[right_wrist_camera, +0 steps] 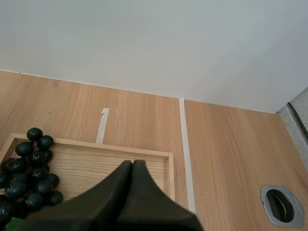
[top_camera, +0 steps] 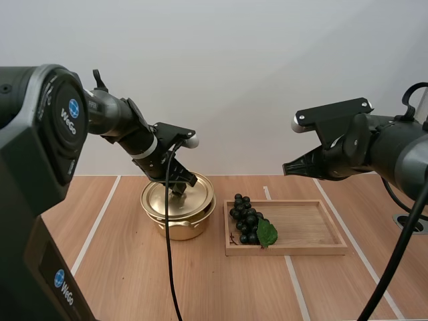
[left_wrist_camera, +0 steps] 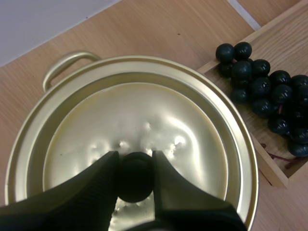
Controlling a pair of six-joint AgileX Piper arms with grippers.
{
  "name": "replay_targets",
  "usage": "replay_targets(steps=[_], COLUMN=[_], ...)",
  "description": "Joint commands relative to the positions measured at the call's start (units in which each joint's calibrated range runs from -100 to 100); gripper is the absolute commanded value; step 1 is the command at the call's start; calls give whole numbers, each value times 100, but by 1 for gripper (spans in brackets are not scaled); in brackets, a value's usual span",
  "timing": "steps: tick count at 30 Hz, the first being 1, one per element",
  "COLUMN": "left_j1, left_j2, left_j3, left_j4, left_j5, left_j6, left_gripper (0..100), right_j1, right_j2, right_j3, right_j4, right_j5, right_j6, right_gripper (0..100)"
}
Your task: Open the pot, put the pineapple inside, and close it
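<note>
Pot (top_camera: 182, 229), shiny gold, dimpled lid (left_wrist_camera: 144, 115)

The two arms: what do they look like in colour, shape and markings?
The left arm and the right arm are black and tubular. The left has a grey casing with round blue WeGo badges and a white wrist band. The left claw and right claw each have two black, tapering fingers.

Reaching toward 4 o'clock with the left gripper (top_camera: 179, 189), pinching the lid knob (left_wrist_camera: 134, 179) between its fingers (left_wrist_camera: 96, 179); holding the right gripper (top_camera: 286, 169) raised toward 9 o'clock, fingers together.
</note>
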Motion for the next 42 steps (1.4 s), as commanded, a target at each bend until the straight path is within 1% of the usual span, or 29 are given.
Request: replay_targets(steps=[1,5,11,23,25,27,29,32,34,35,36,37,42], left_j1=[-17,-13,-13,-13,-13,-13,-13,-13,-13,-13,-13,-13,-13], left_j2=[7,7,7,7,7,7,7,7,7,7,7,7,7], left_j3=[33,91,266,264,264,264,264,264,264,264,264,264,247], left_j4=[-188,-342,-332,-332,-332,-332,-332,-332,-332,-332,-332,-332,-367], left_j5=[-38,6,-112,-230,-230,-195,-107,-51,-33,-33,-33,-16,-4], left_j6=[37,153,248,248,248,248,248,248,248,248,248,248,287], left_gripper=[0,0,0,0,3,12,25,57,81,91,98,100,100], right_j1=[-27,-27,-27,-27,-27,-27,-27,-27,-27,-27,-27,-27,-27], right_j2=[-47,-47,-47,-47,-47,-47,-47,-47,-47,-47,-47,-47,-47], right_j3=[13,13,13,13,13,13,13,13,13,13,13,13,13], right_j4=[-42,-42,-42,-53,-53,-53,-63,-63,-63,-63,-63,-63,-63], right_j5=[-166,-166,-203,-199,-199,-199,-182,-182,-182,-182,-165,-165,-165], right_j6=[-31,-31,-31,-31,-31,-31,-52,-64,-64,-64,-65,-65,-65], right_gripper=[0,0,0,0,0,0,0,0,0,0,0,0,0])
